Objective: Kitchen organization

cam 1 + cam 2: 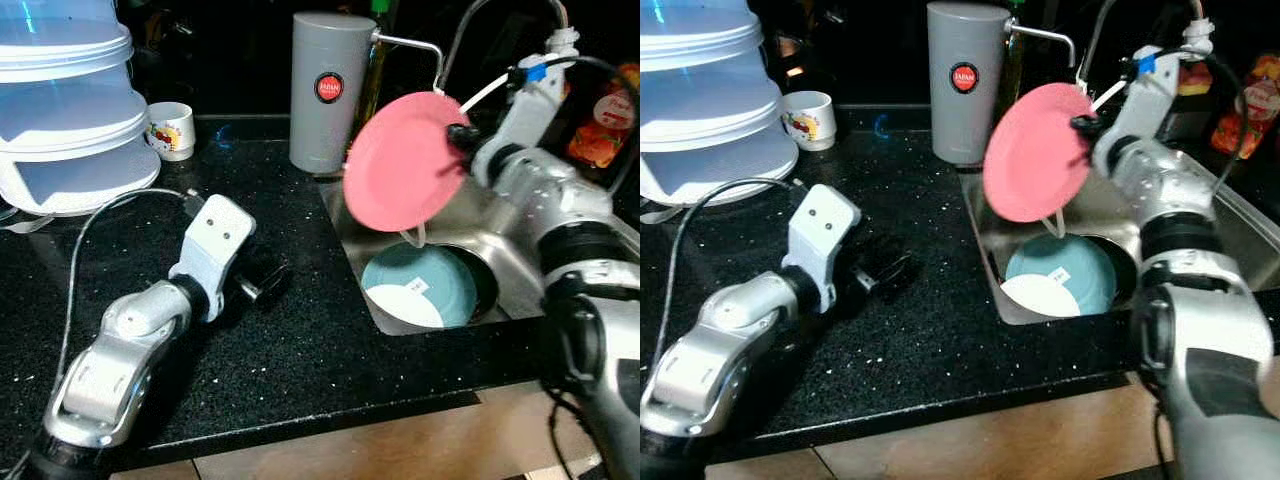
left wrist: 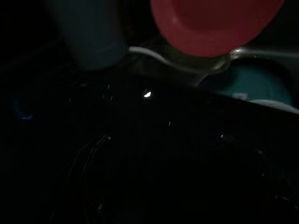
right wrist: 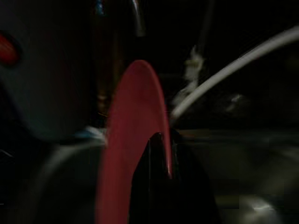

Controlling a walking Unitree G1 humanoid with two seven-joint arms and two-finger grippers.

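The black speckled tabletop (image 1: 300,340) carries a stack of white lidded containers (image 1: 60,110) at its far left corner, with a sunken steel sink (image 1: 500,270) cut into its right side. A grey canister (image 1: 330,90) stands at the sink's far left corner, and a small printed mug (image 1: 172,130) sits near the back edge beside the containers. Down in the sink basin lies a teal plate (image 1: 425,285) with a white one partly over it, probably stacked there for washing or sorting. Above them the right tool (image 1: 462,135) is clenched on the rim of a pink plate (image 1: 405,160), holding it almost on edge over the sink, likely so it can be lifted clear. The left tool (image 1: 262,280) moves low over the tabletop near the sink's left edge; it is dark against the dark surface, and I cannot tell whether it is parted or closed. The bottles at the far right are cut off.
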